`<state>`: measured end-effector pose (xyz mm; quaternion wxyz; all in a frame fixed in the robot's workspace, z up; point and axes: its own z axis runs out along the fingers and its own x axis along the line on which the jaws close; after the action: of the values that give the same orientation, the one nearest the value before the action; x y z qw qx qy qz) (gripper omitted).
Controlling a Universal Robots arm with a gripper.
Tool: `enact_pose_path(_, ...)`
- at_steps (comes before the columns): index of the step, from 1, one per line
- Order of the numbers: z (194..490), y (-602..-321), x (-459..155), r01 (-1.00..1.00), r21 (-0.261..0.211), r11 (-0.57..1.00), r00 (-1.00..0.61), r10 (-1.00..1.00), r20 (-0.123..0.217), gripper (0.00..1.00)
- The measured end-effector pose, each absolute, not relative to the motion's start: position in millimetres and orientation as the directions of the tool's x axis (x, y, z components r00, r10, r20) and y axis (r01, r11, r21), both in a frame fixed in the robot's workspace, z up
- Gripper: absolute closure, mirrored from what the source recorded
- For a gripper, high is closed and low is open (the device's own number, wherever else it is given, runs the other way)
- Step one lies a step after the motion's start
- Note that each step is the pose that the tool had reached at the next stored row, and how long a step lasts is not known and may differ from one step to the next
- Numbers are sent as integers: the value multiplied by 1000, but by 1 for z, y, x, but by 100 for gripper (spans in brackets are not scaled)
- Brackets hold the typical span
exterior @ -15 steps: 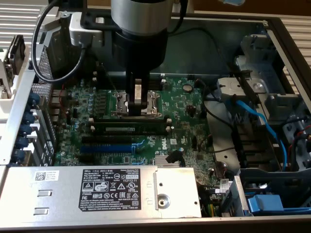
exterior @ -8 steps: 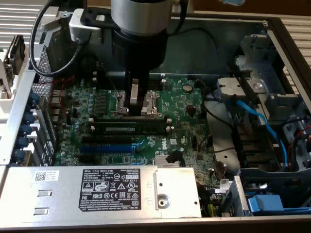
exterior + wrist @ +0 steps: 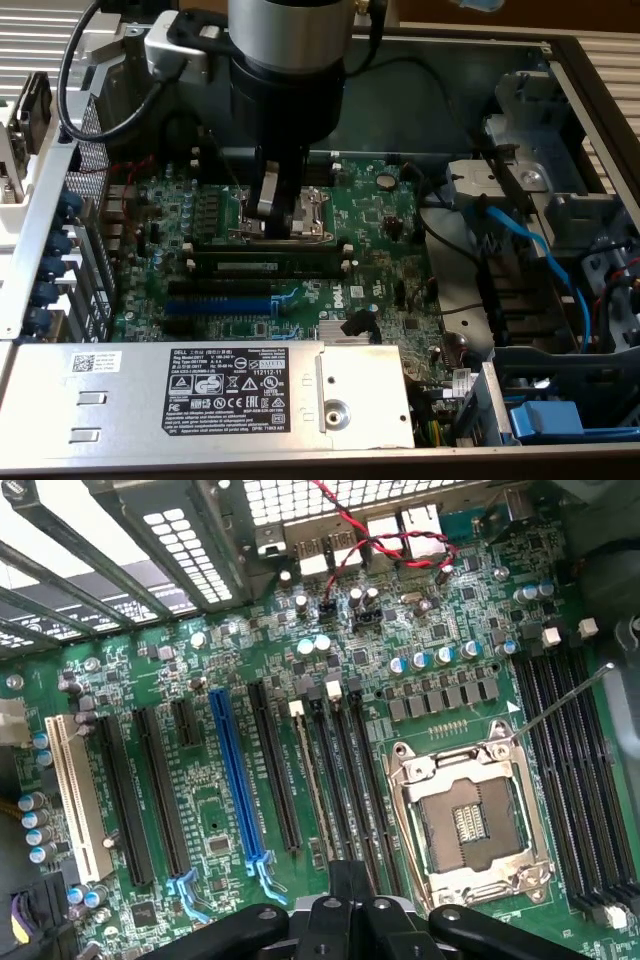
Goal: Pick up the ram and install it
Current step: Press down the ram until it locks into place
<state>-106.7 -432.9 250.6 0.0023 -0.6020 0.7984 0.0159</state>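
Silver sheet metal nearest the exterior camera: the power supply box (image 3: 360,400), black rating label on top, lying across the front of the open PC case.

Behind it, the green motherboard (image 3: 385,215). First row in from the power supply: the blue expansion slot (image 3: 218,305) among black ones.

Next row back: the ram (image 3: 270,266). The dark stick with its pale label strip stands on edge in a black memory slot, white clips at both ends. It runs across the exterior view just in front of the CPU socket (image 3: 300,218). I cannot tell whether it is pressed fully home or whether the clips are latched.

My end effector (image 3: 280,222) hangs over the near edge of the CPU socket, just behind the ram and apart from it. The fingers are drawn together, with nothing between them.

Wrist view: end effector (image 3: 347,875) with tips together above the black slots, between the blue expansion slot (image 3: 235,780) and the CPU socket (image 3: 470,820). The socket's metal frame is open and its contact field bare. A white slot (image 3: 75,800) sits at the board edge.

Farther out: twisted red-and-black wires (image 3: 360,535) by the rear port block. At the exterior view's right, a blue cable (image 3: 540,255) crosses the grey drive bay.
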Motion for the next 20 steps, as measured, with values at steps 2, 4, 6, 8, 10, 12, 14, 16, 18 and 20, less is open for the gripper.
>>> enact_pose_path(2,251,-433,-107,-953,23,303,-304,-952,-23,90)
enact_pose_path(4,251,-433,-107,-943,23,332,-332,-943,-23,90)
enact_pose_path(6,251,-433,-107,-933,23,360,-361,-932,-23,90)
enact_pose_path(8,251,-433,-107,-921,23,388,-388,-921,-23,90)
enact_pose_path(10,251,-433,-107,-909,23,416,-416,-909,-23,90)
enact_pose_path(12,251,-433,-107,-896,23,443,-443,-896,-23,90)
enact_pose_path(14,251,-433,-107,-882,23,470,-470,-882,-23,90)
enact_pose_path(16,251,-433,-107,-868,23,496,-497,-868,-23,90)
enact_pose_path(18,251,-433,-107,-852,23,523,-523,-852,-23,90)
enact_pose_path(20,251,-433,-107,-837,23,547,-548,-836,-23,90)
